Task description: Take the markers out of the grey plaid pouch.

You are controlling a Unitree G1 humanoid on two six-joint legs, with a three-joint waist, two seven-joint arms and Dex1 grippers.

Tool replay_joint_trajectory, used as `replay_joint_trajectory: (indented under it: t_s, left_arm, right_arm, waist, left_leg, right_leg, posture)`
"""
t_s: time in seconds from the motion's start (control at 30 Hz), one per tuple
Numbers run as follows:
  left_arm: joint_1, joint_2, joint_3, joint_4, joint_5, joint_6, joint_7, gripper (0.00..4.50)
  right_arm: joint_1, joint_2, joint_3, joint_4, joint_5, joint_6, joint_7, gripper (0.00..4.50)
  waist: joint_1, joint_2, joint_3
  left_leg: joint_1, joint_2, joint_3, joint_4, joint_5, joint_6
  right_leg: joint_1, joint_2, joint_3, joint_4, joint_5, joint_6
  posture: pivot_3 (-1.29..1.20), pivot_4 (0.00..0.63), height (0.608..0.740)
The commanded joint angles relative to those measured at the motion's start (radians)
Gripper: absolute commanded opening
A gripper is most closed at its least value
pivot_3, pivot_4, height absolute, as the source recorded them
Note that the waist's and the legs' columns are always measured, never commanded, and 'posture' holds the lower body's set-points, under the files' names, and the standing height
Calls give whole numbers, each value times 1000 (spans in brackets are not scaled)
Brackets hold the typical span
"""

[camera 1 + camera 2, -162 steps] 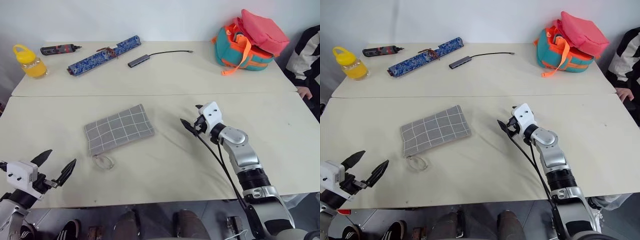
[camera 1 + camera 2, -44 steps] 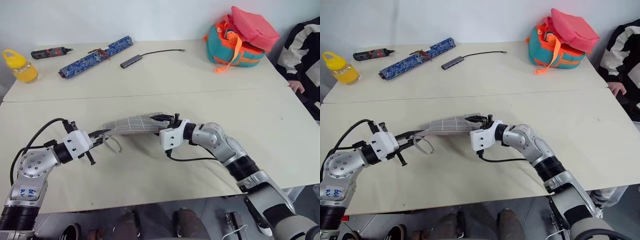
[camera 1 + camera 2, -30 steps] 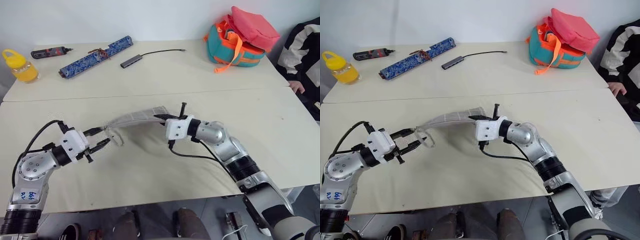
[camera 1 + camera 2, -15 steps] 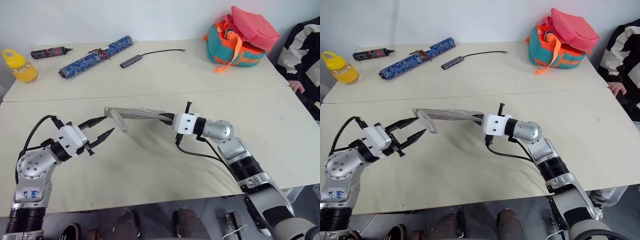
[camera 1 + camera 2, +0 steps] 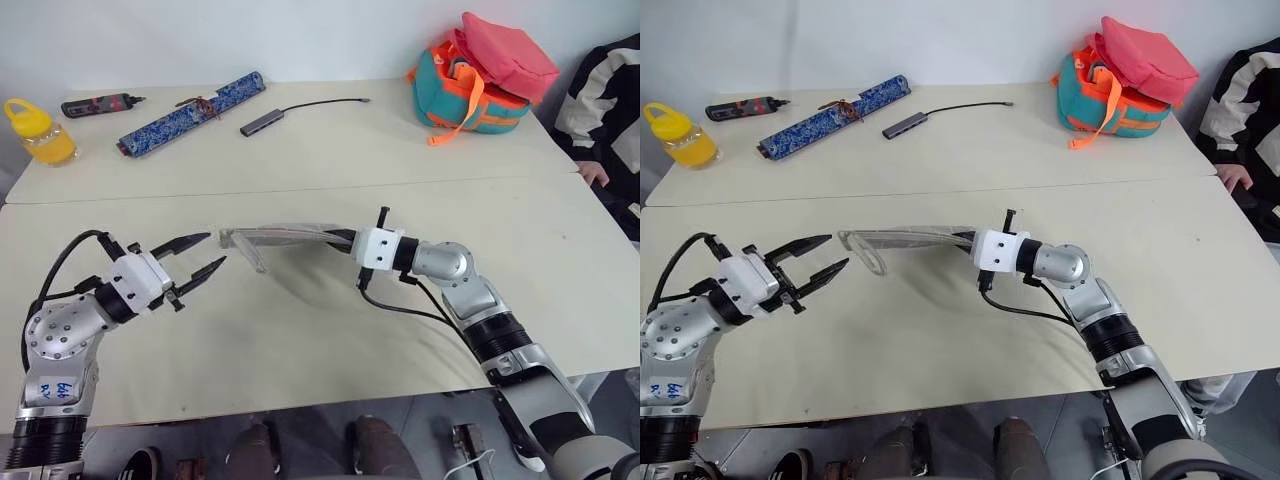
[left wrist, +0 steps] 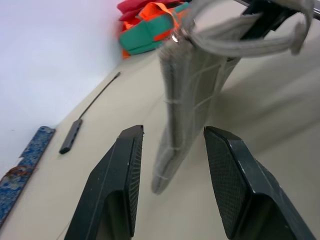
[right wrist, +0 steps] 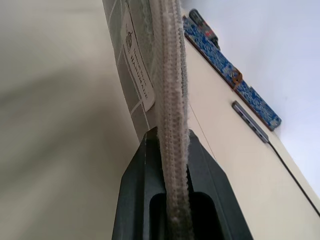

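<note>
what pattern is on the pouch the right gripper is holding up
Grey fabric with thin white grid lines on the pouch, clearest in the left wrist view.

My arms are shiny silver with black rings. Each wrist is a white block. My left hand [image 5: 200, 258] has two pointy black fingers [image 6: 120, 187]. Thin black cables loop along both arms. Blue writing marks my left arm.

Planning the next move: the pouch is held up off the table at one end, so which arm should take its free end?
Left. Its pincer is open beside the grey plaid pouch's free end; the right pincer is shut on the other end.
</note>
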Motion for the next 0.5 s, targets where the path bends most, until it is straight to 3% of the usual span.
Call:
replay_joint_trajectory:
  t_s: [0.03, 0.43, 0.5]
  left_arm:
    - [-17, -1, -7, 0, 7, -23, -6, 2060]
    - [-32, -28, -65, 5, -23, -8, -46, 2060]
    - [-24, -25, -66, -8, -32, -1, -59, 1649]
  right_arm:
    - [-4, 5, -31, -53, 52, -18, 23, 0]
    - [22, 18, -7, -107, 48, -26, 63, 0]
    - [27, 19, -9, -107, 45, -23, 59, 0]
  waist:
    - [0, 0, 0]
    - [0, 0, 0]
    - [0, 0, 0]
  left_leg:
    - [0, 0, 0, 0, 0, 0]
    - [0, 0, 0, 0, 0, 0]
    - [0, 0, 0, 1, 0, 0]
  right_leg:
    - [0, 0, 0, 0, 0, 0]
    - [0, 0, 0, 1, 0, 0]
    - [0, 0, 0, 1, 0, 0]
  posture:
    - [0, 150, 740]
    - [0, 150, 740]
    - [0, 150, 740]
